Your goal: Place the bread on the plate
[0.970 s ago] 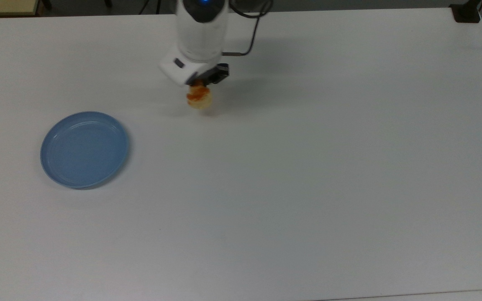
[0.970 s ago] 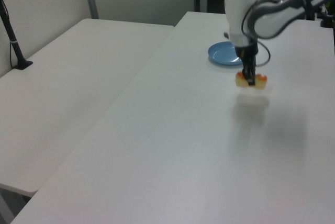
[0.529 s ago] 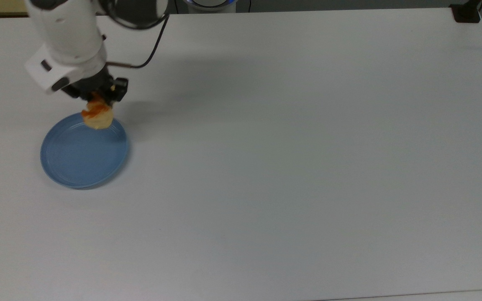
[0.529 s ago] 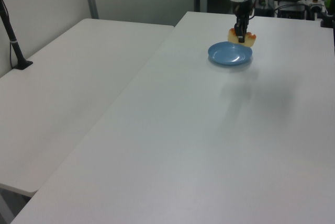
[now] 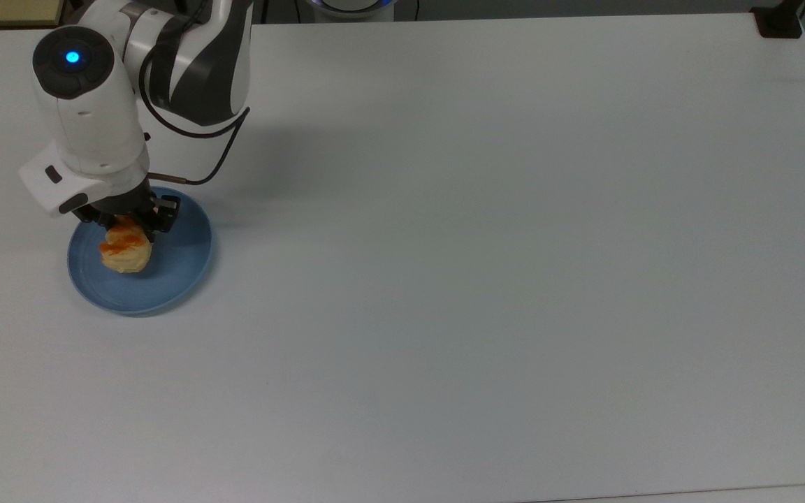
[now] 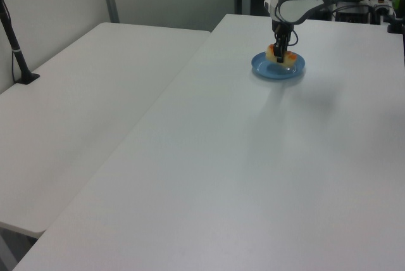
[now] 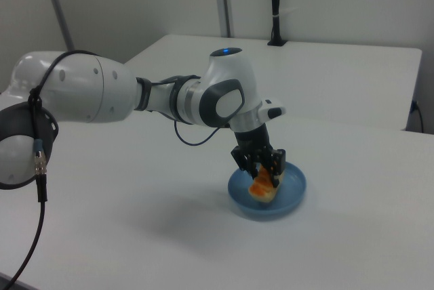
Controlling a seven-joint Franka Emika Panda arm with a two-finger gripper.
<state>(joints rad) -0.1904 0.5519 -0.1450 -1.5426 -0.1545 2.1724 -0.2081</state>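
Note:
The light-blue round plate (image 5: pixel 180 260) lies near the top view's left edge of the white table (image 5: pixel 486 244). The bread (image 5: pixel 124 253), pale yellow with orange-brown glaze, sits inside the plate's rim, low over or on its floor; I cannot tell which. My gripper (image 5: pixel 127 225) hangs straight above the plate, opening around the bread's upper part. The left view has the gripper (image 6: pixel 279 54) with the bread (image 6: pixel 283 59) at the plate (image 6: pixel 292 73) on the far end of the table. In the right view the black fingers (image 7: pixel 277 162) flank the bread (image 7: pixel 262 188) above the plate (image 7: pixel 292 185).
A black cable (image 5: pixel 224 150) loops from the arm's wrist just behind the plate. A black clamp (image 5: pixel 778 21) sits at the table's far right corner in the top view. A second white table (image 6: pixel 76 100) with a black post (image 6: pixel 14 46) stands on the left view's left.
The arm carried the bread from the table's middle toward the top view's left, reached the plate's rim, then moved over the plate and lowered the bread into it.

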